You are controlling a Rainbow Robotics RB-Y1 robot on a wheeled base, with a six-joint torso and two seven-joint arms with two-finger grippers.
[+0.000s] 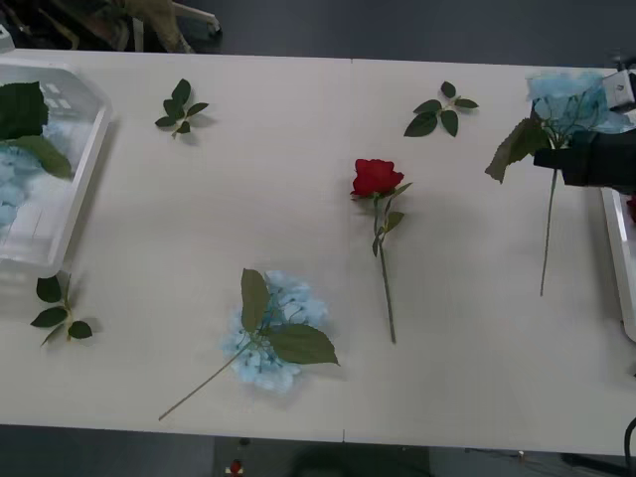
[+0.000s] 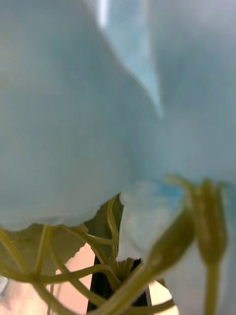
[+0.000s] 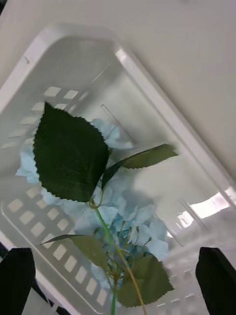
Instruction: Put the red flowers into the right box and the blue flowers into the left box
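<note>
1. I have a blue hydrangea (image 1: pixel 568 99) lifted off the table at the far right, its stem hanging down free. It sits just beside the right box (image 1: pixel 618 248), whose white rim pokes in at the edge.
2. The right gripper (image 1: pixel 596 159) holds that hydrangea, though I cannot tell how its fingers are set; in the right wrist view pale petals (image 2: pixel 73 123) and green stalks crowd the lens.
3. My read: this is the carry step for a blue flower, and it belongs in the left box (image 1: pixel 84 169), well apart across the table. The next move calls for a long traverse left or a handover.
4. The left gripper (image 3: pixel 118 280) hovers over the left box with its black fingers (image 3: pixel 216 275) spread wide and nothing between them.
5. The left box already holds two blue clusters (image 3: pixel 118 206) with big green leaves.
6. On the table remain a red rose (image 1: pixel 377 177) near the centre and another blue hydrangea (image 1: pixel 273 333) nearer me.
7. Loose leaf sprigs (image 1: pixel 439 111) lie scattered; I leave them.
</note>
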